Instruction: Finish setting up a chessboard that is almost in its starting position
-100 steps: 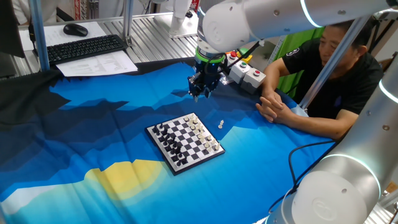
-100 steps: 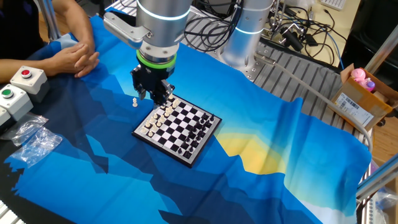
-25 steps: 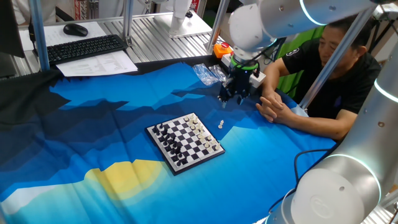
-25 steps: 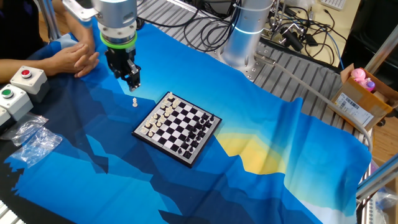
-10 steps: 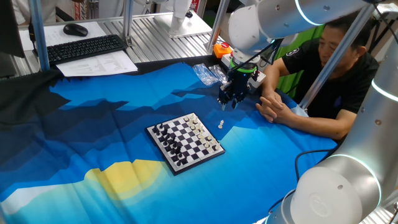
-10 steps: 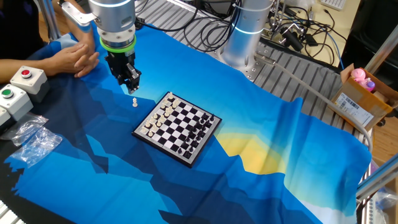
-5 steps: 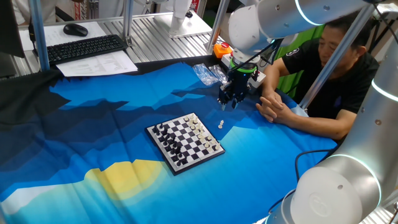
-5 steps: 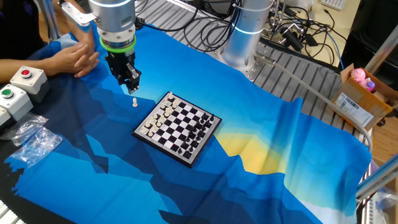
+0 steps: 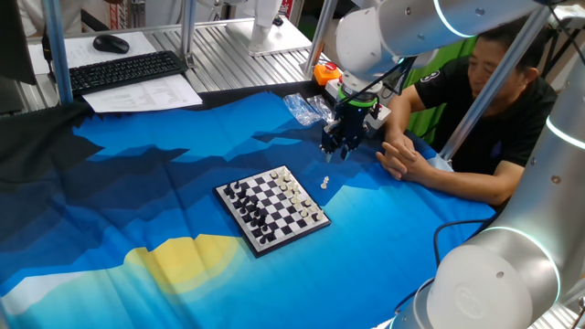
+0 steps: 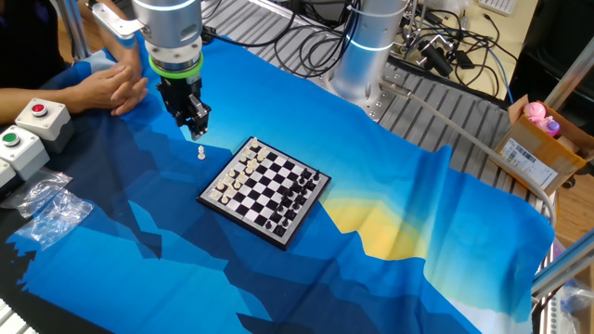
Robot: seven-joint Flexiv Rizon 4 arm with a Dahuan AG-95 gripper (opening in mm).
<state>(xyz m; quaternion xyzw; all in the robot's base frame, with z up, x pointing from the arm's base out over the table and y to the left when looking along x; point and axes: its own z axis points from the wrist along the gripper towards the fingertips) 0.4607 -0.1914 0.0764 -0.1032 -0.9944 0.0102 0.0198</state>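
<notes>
Shifted since ten seconds ago: gripper [image 9: 335, 152] [image 10: 198, 131] gone from above the chessboard's white-piece edge out over the blue cloth [image 9: 137, 192] [image 10: 390, 186], toward the seated person's clasped hands [image 9: 400, 161] [image 10: 109, 88]. Unmoved over the last half second. Hanging above and just beyond a lone white piece [image 9: 324, 182] [image 10: 200, 151], not touching it. Jaws pointing down; too small and dark to tell whether open or closed, nothing visibly held. Chessboard [image 9: 271, 208] [image 10: 264, 191] lying flat mid-bench on the cloth, turned diagonally, black pieces along one edge, white pieces along the edge nearest the lone piece. Lone piece upright on the cloth just beside that white edge, off the board. Button box [image 10: 28, 125] and crumpled clear plastic bag [image 10: 46, 209] near the bench edge.
</notes>
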